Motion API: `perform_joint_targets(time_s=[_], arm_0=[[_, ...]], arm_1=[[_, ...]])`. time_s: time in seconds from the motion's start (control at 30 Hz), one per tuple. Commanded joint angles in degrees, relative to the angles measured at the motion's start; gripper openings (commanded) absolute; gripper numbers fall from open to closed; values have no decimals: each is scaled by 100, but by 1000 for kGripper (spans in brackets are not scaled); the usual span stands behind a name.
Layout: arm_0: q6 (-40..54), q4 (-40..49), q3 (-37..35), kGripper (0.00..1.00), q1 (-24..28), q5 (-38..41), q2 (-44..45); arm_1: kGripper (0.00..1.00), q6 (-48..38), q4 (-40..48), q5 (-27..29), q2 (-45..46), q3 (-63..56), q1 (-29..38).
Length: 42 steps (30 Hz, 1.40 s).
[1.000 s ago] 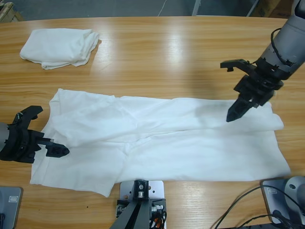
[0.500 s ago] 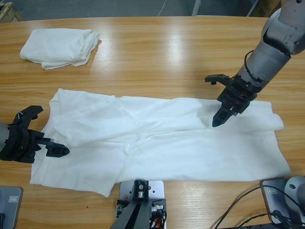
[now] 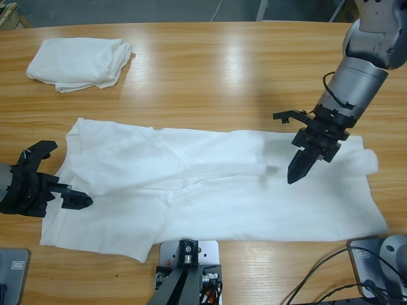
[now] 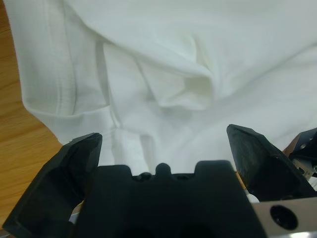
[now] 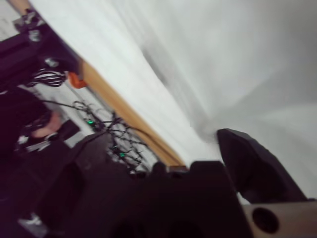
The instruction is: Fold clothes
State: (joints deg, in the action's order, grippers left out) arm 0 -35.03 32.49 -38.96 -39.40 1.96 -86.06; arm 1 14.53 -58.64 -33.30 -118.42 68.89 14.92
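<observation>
A large white T-shirt lies spread flat across the middle of the table. My left gripper is at the shirt's left edge, open, with one jaw over the cloth and the other over bare wood. In the left wrist view the creased shirt fills the space beyond the open left gripper. My right gripper hangs open over the shirt's right part, its lower jaw tip above the cloth. The right wrist view is blurred, showing white cloth past the right gripper.
A second white shirt lies folded in a bundle at the back left. Bare wooden table stretches behind the spread shirt. In the right wrist view, cables and rig parts show beyond the table's edge.
The right gripper moved left over the shirt, then dipped toward the front with its lower jaw still above the cloth; the cloth around it looks unchanged. The left arm stayed still.
</observation>
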Motion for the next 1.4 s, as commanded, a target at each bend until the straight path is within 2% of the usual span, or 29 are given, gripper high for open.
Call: perform_joint_targets(time_s=[0.03,0.23,0.33,0.4,0.43,0.53,0.63,0.67,0.7,0.77,0.8,0.93,0.97,1.03,1.2,1.4], arm_0=[[-56,-68,166,1000,-50,-82,82],[-56,-68,170,1000,-50,-77,114],[-56,-68,191,1000,-50,-54,188],[-56,-59,210,1000,-50,-38,300],[-56,-50,217,1000,-50,-41,411],[-42,-71,179,1000,-50,-55,1003],[248,-85,6,1000,-50,-238,1694],[336,-82,-39,1000,-50,-324,1828],[366,-76,-71,1000,-50,-381,1898],[357,-69,-94,1000,-50,-382,1889],[327,-68,-73,1000,-50,-365,1838],[-568,-78,133,984,-50,-296,1562],[-675,-85,147,943,-50,-324,1469],[-786,-365,161,941,30,-372,1265],[-770,-1393,159,862,881,-214,400],[-1308,-1421,470,861,960,-273,196]], arm_1=[[858,-223,-441,-601,-859,-112,267],[858,-400,-385,-566,-873,-211,327],[861,-713,-290,-297,-595,-276,327],[860,-819,-160,-47,40,-277,329],[865,-820,-77,9,644,-228,345],[950,-782,162,175,1973,6,345],[951,-748,529,150,2731,-28,345],[820,-826,705,171,2912,-163,345],[595,-963,954,189,3068,-343,345],[306,-1311,1368,122,3184,-680,345],[26,-1423,1542,113,3193,-858,348],[0,-1815,2805,183,3534,-1761,712],[0,-1921,3136,183,3634,-1965,795],[0,-2170,3658,185,3880,-2295,819],[0,-2337,3878,333,4276,-2661,819],[0,-2358,4031,389,4345,-2981,819]])
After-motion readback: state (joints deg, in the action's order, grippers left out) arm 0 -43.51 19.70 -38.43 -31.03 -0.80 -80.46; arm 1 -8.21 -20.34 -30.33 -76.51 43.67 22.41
